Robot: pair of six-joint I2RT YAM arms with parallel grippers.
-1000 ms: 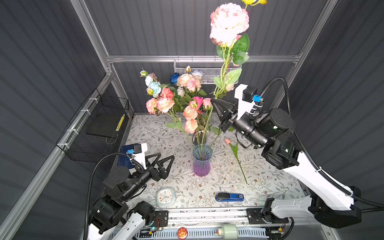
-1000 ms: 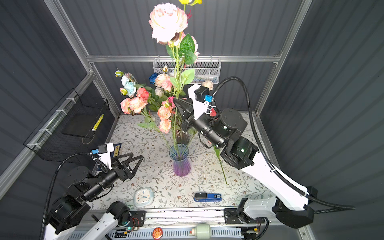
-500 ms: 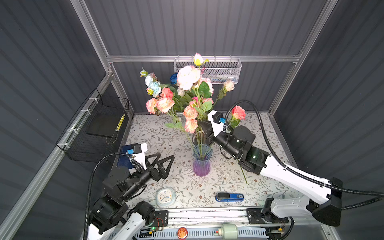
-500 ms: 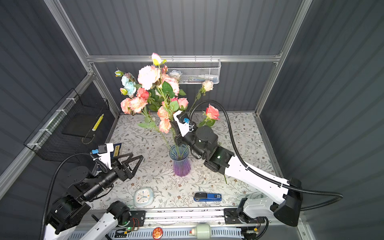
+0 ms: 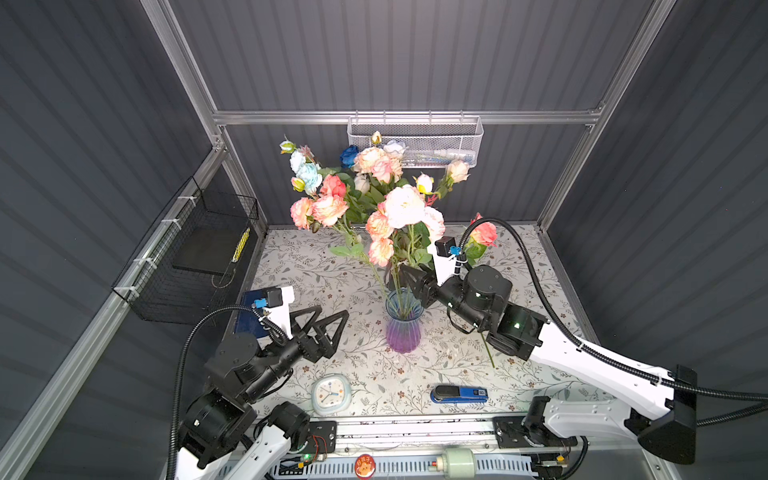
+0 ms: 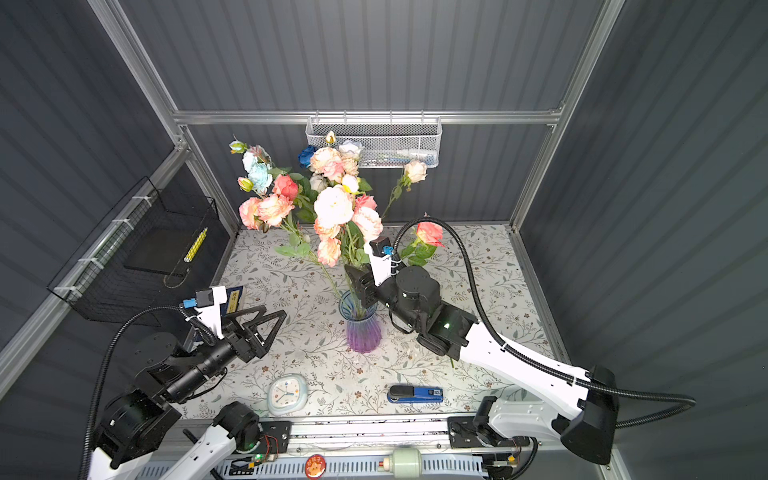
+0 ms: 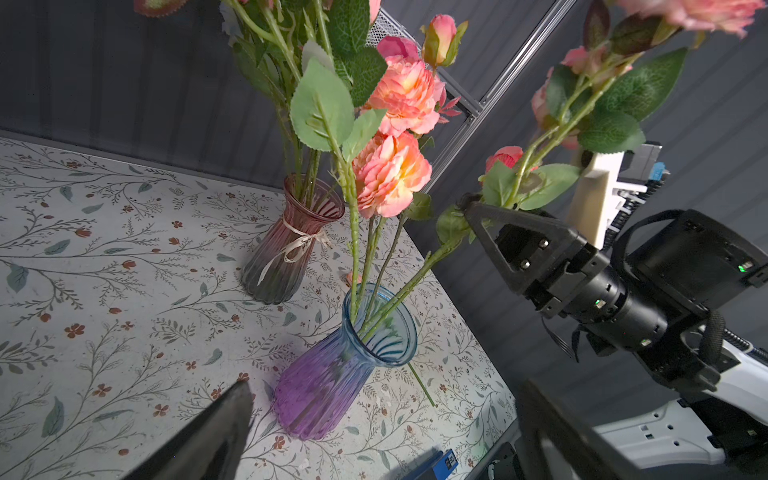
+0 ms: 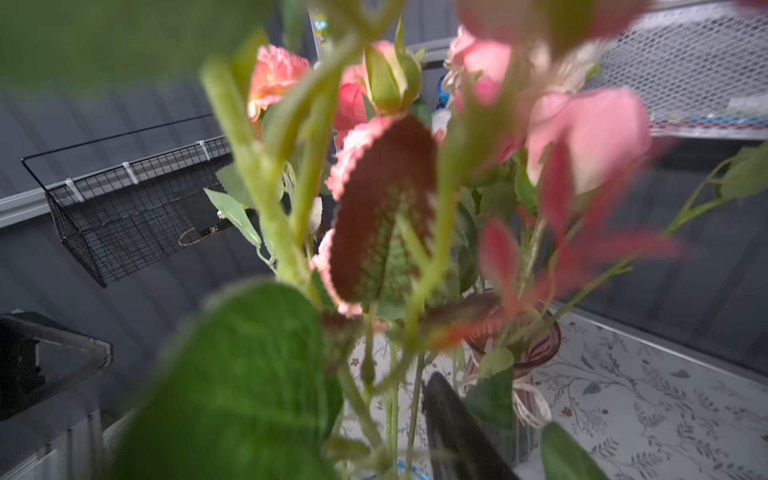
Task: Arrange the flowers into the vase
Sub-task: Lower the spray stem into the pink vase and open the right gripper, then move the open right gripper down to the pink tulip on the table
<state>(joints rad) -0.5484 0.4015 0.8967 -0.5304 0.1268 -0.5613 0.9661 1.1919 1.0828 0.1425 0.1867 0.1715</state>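
The flowers (image 5: 379,226) now stand with their stems down in the blue-purple vase (image 5: 402,328) at the middle of the worktop (image 5: 299,266). A second ago I had the big pale bloom (image 5: 404,206) high overhead. My right gripper (image 5: 409,280) sits just above the rim, jaws eased partly apart with stems loose between them. The left gripper (image 5: 332,311) hasn't moved near the front-left corner, jaws wide and holding nothing.

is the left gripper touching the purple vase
Apart. In a top view, a strip of bare tablecloth shows between the open left gripper and the purple vase.
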